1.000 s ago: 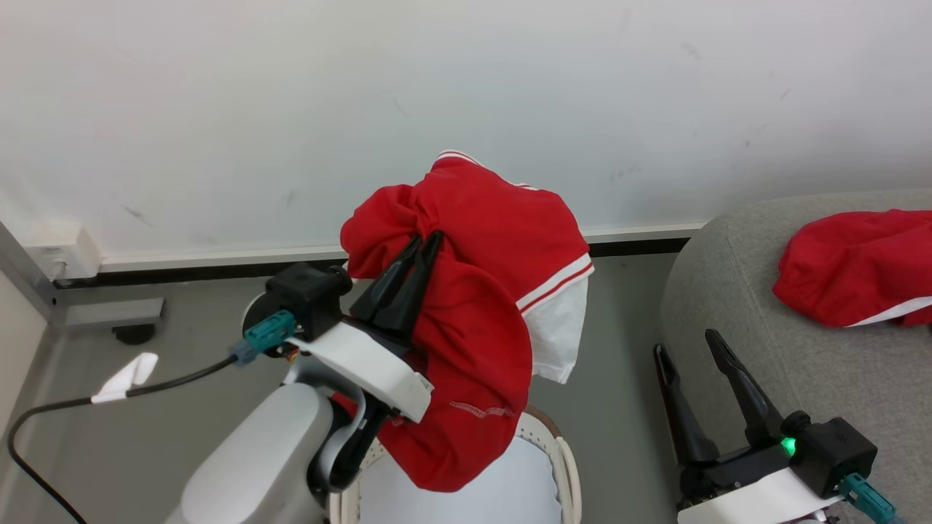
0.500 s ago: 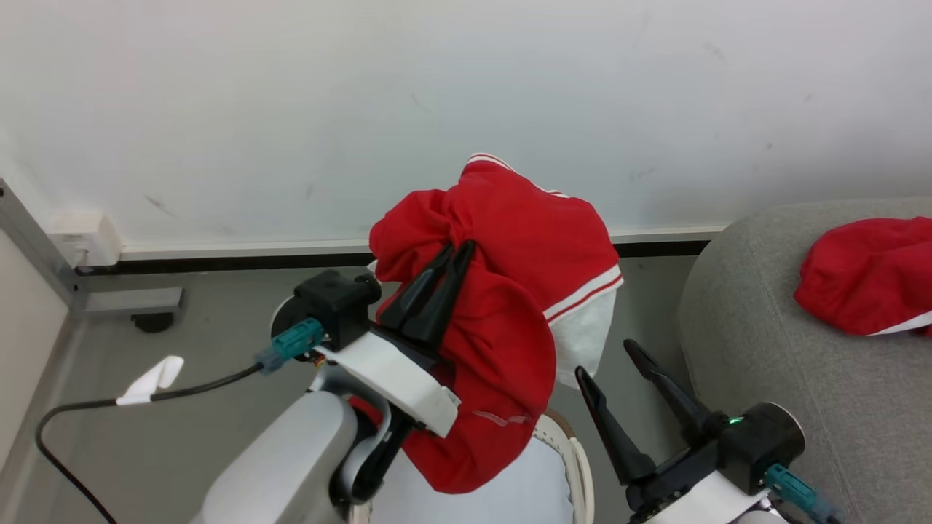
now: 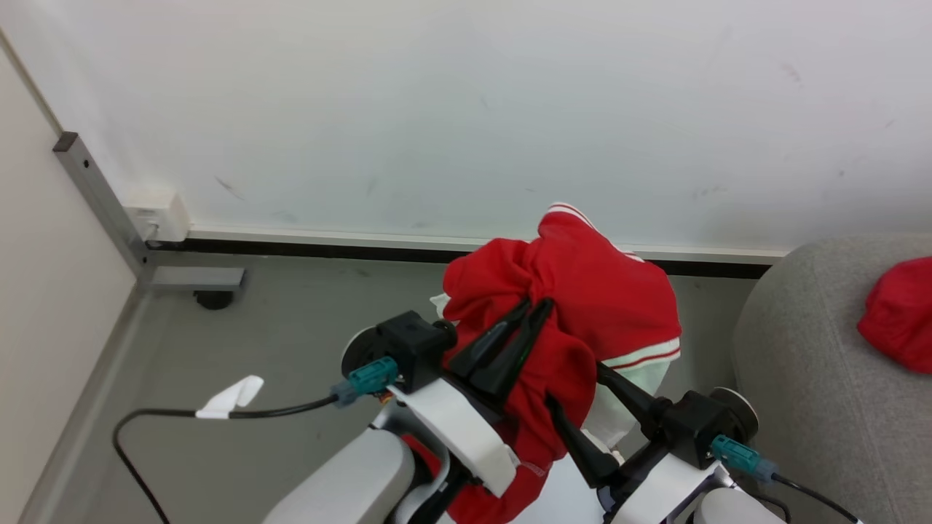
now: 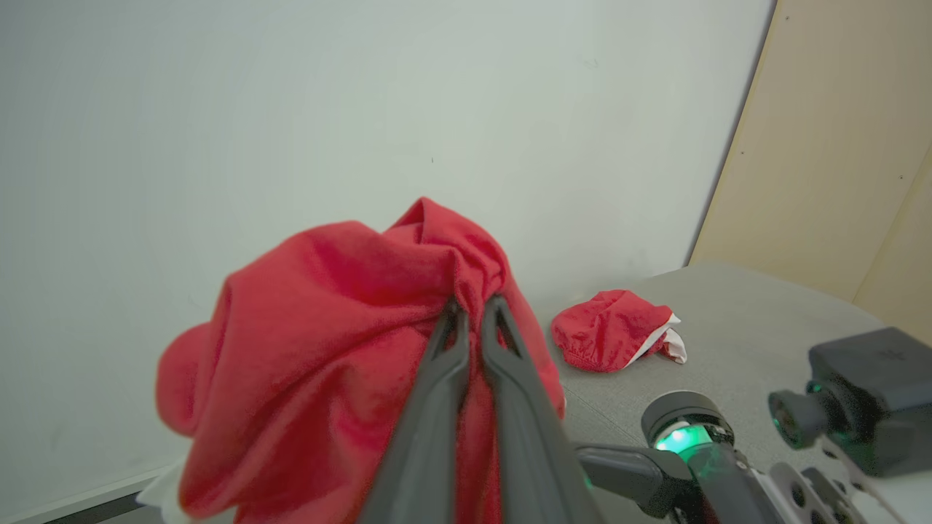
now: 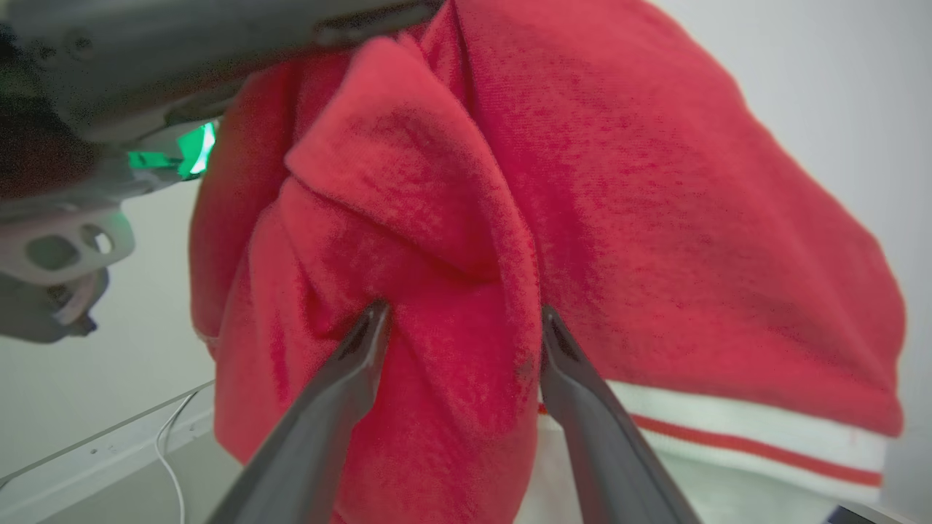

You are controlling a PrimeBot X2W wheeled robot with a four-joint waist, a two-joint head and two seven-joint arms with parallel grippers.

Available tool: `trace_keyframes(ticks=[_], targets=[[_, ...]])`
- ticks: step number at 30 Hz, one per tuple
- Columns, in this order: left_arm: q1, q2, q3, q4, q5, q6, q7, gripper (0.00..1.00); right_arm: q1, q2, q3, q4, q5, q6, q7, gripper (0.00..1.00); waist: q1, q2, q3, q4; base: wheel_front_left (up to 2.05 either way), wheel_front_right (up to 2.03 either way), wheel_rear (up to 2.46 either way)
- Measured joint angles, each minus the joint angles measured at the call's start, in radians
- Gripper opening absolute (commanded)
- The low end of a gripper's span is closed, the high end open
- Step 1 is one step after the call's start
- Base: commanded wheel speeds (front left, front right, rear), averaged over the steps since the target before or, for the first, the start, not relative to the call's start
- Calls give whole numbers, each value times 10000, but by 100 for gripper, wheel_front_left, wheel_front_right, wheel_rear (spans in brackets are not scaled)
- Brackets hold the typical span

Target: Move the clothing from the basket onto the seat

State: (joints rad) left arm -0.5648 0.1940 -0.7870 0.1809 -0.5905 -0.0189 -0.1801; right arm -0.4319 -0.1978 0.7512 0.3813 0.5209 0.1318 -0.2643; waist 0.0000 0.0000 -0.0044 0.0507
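Right tool (image 3: pixel 573 382) has left the front edge of the seat (image 3: pixel 815 378) since 1.0 s ago. It now sits at the held garment (image 3: pixel 604 306), off the seat's left side. Head camera turned as well, so the whole picture shifted. Left tool (image 3: pixel 537 304) keeps the same clamp on the garment throughout.

Left tool: fingers pinched narrow, almost touching, closed on a gathered fold at the top of the red bundle. Left wrist view confirms this: left tool (image 4: pixel 475 304) has fabric bunched around both fingers.

Held garment: hangs bunched, clear of the floor (image 3: pixel 291 349), left of the seat and not touching it. White hem band with a thin red stripe faces the seat; a pale panel hangs below the band.

Right tool: fingers spread wide, one on each side of a thick fold of the same garment. In the right wrist view, at the right tool (image 5: pixel 463 313), the fabric bulges between the fingers and lies against both. Not closed.

Second garment (image 3: pixel 899 320): red, crumpled, lying on top of the seat, well apart from the held one.

Wall (image 3: pixel 466 109): white, behind the seat. Black cable (image 3: pixel 182 413) with a white tag hangs from the left tool, far left of the seat.
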Motion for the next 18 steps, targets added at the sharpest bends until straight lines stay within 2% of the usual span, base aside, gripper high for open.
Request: trace_keyframes(ticks=[11, 15, 16, 18], targets=[[144, -314, -593, 88, 31, -217, 115, 0, -696, -130, 1887, 610, 1294, 0, 0, 100, 0, 0, -114, 758, 0, 0, 0], [143, -330, -606, 125, 29, -217, 109, 0, -914, -104, 2182, 813, 1593, 0, 0, 100, 0, 0, -138, 845, 0, 0, 0], [143, -330, -608, 127, 29, -215, 102, 0, -955, -92, 2205, 836, 1636, 0, 0, 56, 0, 0, -139, 848, 0, 0, 0], [143, -330, -602, 138, 27, -196, 98, 0, -1000, -73, 2205, 874, 1703, 0, 0, 11, 0, 0, -139, 837, 0, 0, 0]])
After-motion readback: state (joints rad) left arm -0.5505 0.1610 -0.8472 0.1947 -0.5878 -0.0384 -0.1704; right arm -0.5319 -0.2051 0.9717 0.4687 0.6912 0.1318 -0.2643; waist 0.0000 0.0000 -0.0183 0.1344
